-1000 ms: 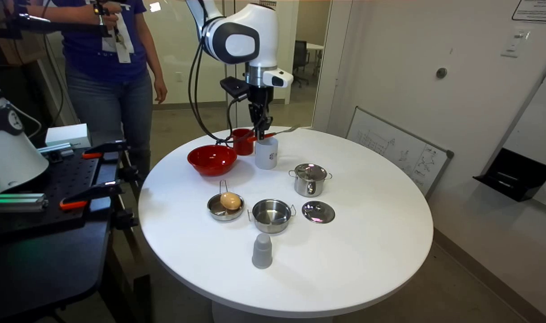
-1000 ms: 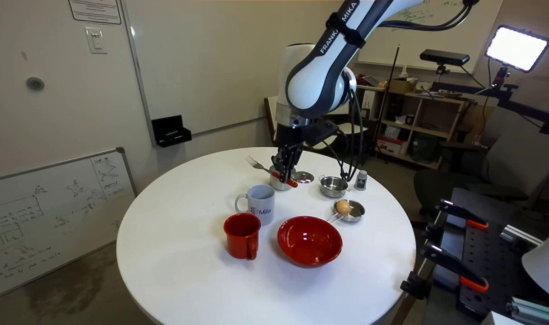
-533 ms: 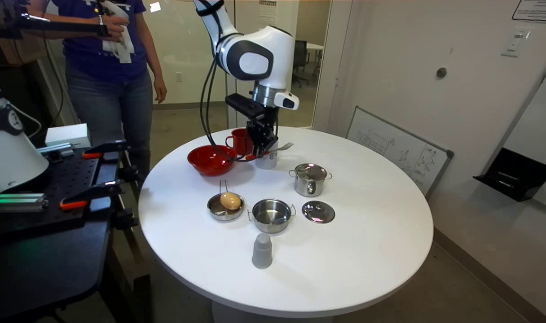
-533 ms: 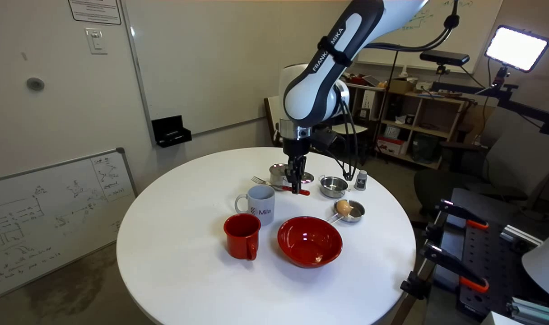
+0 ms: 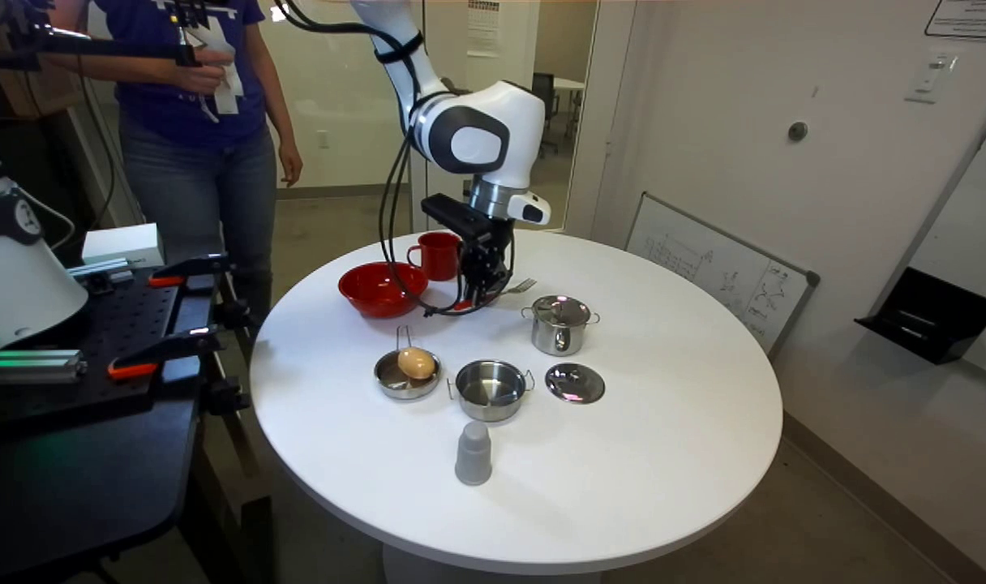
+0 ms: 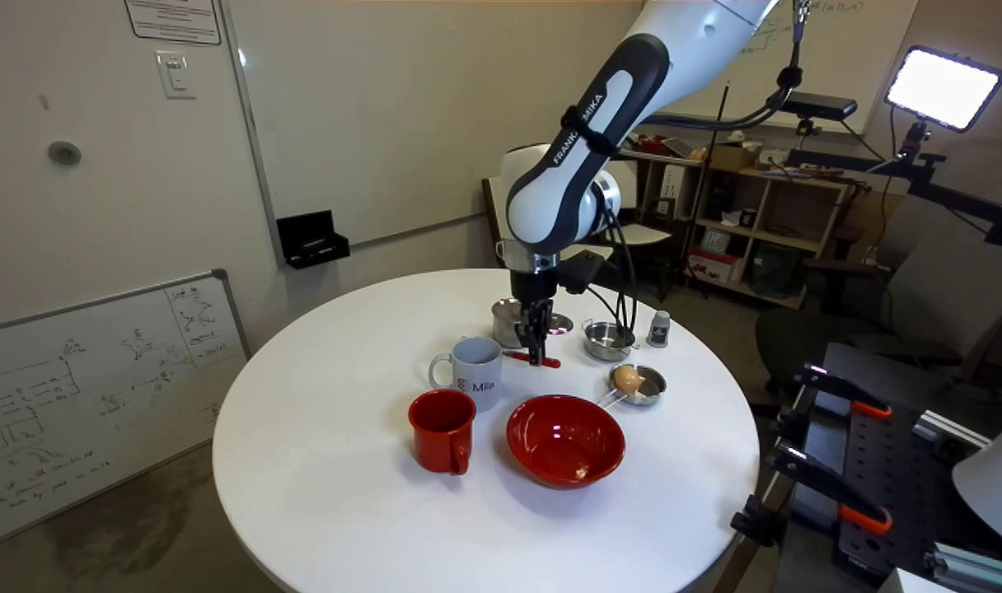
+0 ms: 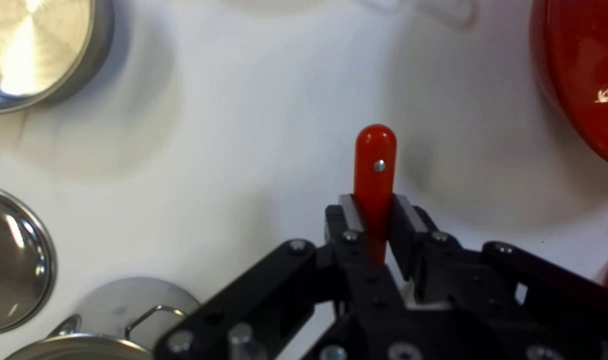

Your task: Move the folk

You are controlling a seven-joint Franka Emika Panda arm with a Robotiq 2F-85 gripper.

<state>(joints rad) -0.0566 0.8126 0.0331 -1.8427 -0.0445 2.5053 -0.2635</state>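
The folk is a fork with a red handle [image 7: 375,155] and metal tines. My gripper [image 7: 374,207] is shut on the red handle, whose rounded end sticks out past the fingertips in the wrist view. In an exterior view my gripper [image 5: 481,298] holds the fork low over the table, with the tines [image 5: 523,286] pointing away from the red bowl. In an exterior view the red handle [image 6: 549,361] shows beside my gripper [image 6: 536,356], and the white mug hides the tines. The fork looks roughly level. Whether it touches the table is hard to tell.
A white mug [image 6: 478,375], a red mug [image 6: 442,428] and a red bowl [image 6: 565,441] stand close by. A lidded steel pot [image 5: 559,326], a loose lid [image 5: 575,383], an open pot [image 5: 491,389], a small pan with an egg [image 5: 408,375] and a grey shaker [image 5: 473,454] share the round table.
My gripper, shut on the fork throughout, has moved down from above the white mug toward the table between mug, bowl and pots. The other things have not moved.
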